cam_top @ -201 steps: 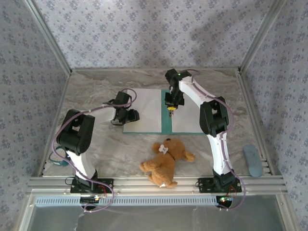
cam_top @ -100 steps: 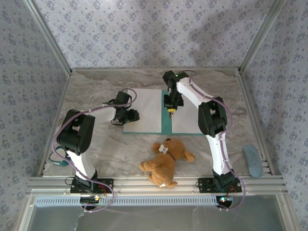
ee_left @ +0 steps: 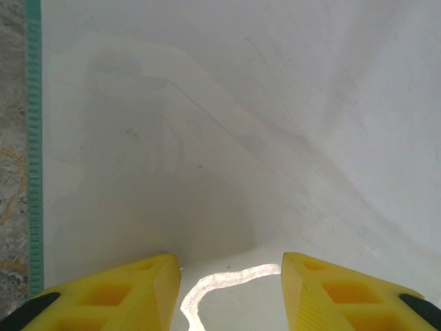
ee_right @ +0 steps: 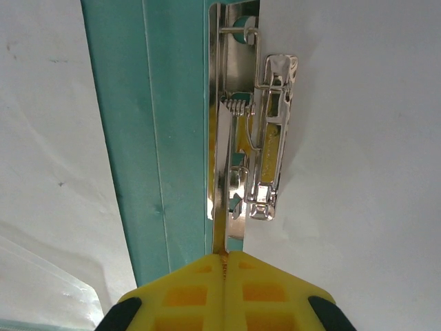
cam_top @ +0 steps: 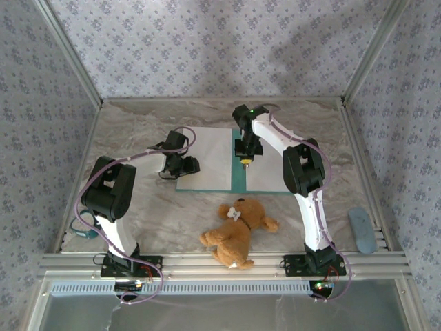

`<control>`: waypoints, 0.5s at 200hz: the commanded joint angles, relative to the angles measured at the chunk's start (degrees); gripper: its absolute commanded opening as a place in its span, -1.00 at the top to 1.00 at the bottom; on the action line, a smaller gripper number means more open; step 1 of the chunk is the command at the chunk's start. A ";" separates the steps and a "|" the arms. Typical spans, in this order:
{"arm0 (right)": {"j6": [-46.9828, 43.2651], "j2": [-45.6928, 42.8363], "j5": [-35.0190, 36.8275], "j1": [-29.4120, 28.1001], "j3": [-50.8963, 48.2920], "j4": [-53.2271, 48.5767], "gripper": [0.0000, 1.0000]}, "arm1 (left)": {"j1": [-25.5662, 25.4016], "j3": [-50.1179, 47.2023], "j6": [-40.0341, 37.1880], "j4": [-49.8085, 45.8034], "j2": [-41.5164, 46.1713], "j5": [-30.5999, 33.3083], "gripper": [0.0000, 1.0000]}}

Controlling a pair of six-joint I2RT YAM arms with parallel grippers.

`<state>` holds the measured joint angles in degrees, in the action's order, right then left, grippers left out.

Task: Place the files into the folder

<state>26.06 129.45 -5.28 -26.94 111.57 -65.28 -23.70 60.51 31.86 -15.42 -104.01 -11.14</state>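
**Item 1: folder** [cam_top: 237,181]. Teal card, lying open and flat at the middle of the counter [cam_top: 138,131]. The spine runs from 12 to 6 o'clock. The right wrist view shows a metal clip [ee_right: 265,138] on the spine, just to its 3 o'clock side.

**Item 2: files** [cam_top: 207,160]. Two plain white sheets inside the open folder. One lies on the half at 9 o'clock of the spine. The second sheet [cam_top: 270,172] lies on the half at 3 o'clock, with its inner edge under the clip.

**Item 3: left pincer** [cam_top: 180,167]. Positioned at the folder's 9 o'clock edge. In its wrist view the yellow fingers [ee_left: 117,293] stand part-way apart above the white sheet, with nothing between them.

**Item 4: right pincer** [cam_top: 245,160]. Positioned over the spine, pointing down. In its wrist view the fingers [ee_right: 179,289] are pressed together. The tips meet at the clip's 6 o'clock end, and I cannot tell whether they pinch the thin metal strip there.

**Item 5: teddy bear** [cam_top: 238,231]. Brown, lying at 6 o'clock of the folder and apart from it.

**Item 6: blue-grey oblong** [cam_top: 362,231]. Lies beside the rail at the counter's 4 o'clock.
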 commanded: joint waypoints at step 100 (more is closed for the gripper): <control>-0.93 2.43 3.13 0.20 -3.55 -2.00 0.93 | -0.31 0.22 0.70 -5.97 -2.96 1.11 0.10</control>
<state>25.85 130.13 -3.14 -26.70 108.77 -65.17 -23.70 61.04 32.25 -16.10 -104.29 -11.11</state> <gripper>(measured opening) 0.055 0.449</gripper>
